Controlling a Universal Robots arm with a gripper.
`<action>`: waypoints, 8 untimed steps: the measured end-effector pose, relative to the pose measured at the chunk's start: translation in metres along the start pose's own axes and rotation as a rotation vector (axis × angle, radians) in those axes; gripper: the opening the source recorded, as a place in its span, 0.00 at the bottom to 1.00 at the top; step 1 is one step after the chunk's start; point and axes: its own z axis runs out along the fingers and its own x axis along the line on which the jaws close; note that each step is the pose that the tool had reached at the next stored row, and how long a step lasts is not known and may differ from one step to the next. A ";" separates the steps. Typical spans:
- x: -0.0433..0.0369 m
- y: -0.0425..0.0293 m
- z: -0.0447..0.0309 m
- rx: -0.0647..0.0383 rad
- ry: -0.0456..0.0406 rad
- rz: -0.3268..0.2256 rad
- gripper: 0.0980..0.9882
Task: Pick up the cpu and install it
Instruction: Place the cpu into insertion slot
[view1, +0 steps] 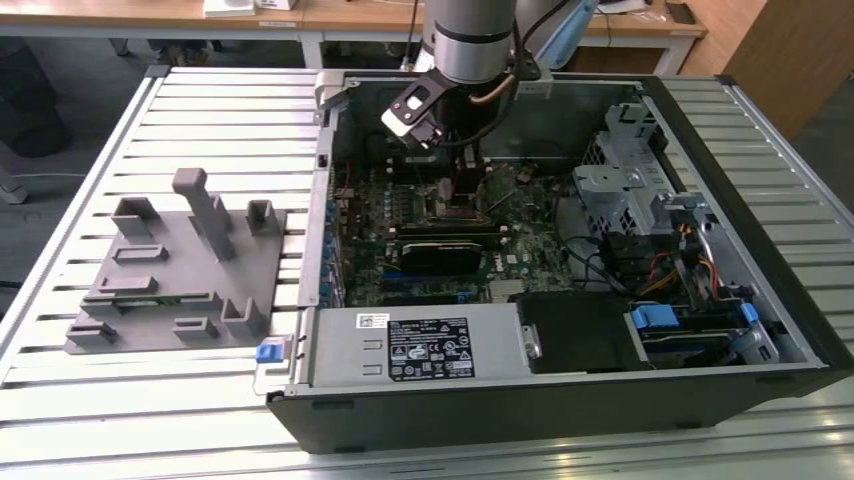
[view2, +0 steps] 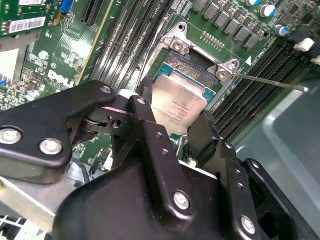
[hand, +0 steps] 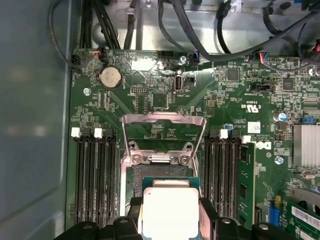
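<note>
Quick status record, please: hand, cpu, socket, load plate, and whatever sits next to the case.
hand: inside the computer case, closed on the cpu
cpu: metal top up, directly at the socket; whether seated, cannot tell
load plate: flipped open
lever: swung clear
grey fixture: on the table, at the exterior view's left of the case

Your arm (view1: 470, 40) stands near vertical in the exterior view, wrist turned straight down, end effector (view1: 454, 195) at its low end. In the second wrist view the two black fingers (view2: 202, 136) sit on opposite edges of the cpu (view2: 177, 107), pinching it flat between them. First wrist view shows the same grip.
</note>
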 end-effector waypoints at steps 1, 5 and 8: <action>0.0000 0.0000 0.0012 0.000 -0.0001 0.000 0.49; 0.0001 -0.0002 0.0059 0.000 0.0001 0.000 0.49; 0.0005 -0.0003 0.0090 0.000 -0.0006 0.000 0.49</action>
